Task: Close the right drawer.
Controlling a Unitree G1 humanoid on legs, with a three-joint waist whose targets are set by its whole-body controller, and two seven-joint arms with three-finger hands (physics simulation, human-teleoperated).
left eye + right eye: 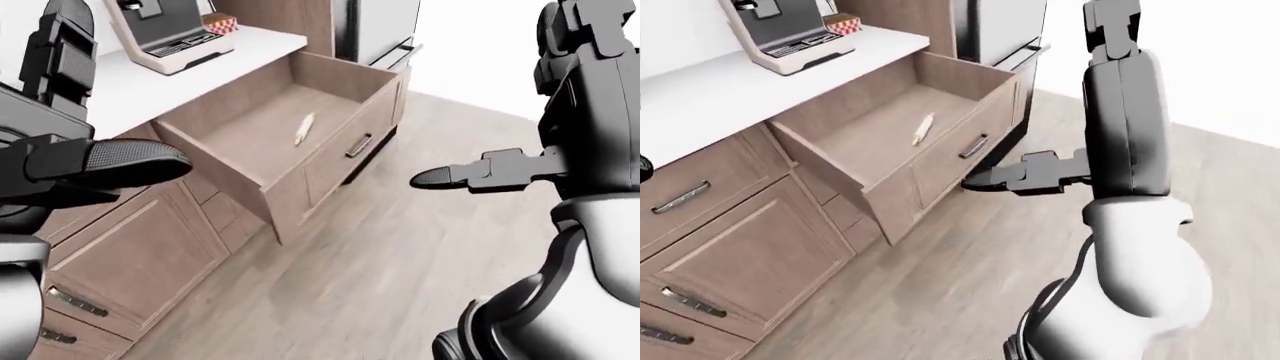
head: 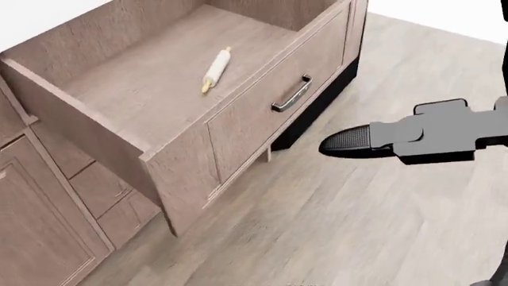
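The right drawer (image 2: 254, 125) stands pulled far out of the wood cabinet, its front panel facing the floor side. A dark metal handle (image 2: 291, 94) sits on that panel. Inside the drawer lies a pale rolling pin (image 2: 215, 70). My right hand (image 2: 353, 145) hovers over the floor to the right of the drawer front, a short gap from the handle, with its fingers stretched flat and holding nothing. My left hand (image 1: 130, 159) hangs at the left of the left-eye view, fingers out, apart from the drawer.
A white counter (image 1: 130, 79) carries a coffee machine (image 1: 165, 30) and a red-checked box (image 1: 222, 22). A steel appliance (image 1: 375, 30) stands beyond the drawer. A closed left drawer (image 1: 685, 196) and cabinet doors (image 1: 750, 247) lie to the left. Wood floor (image 2: 357, 226) spreads to the right.
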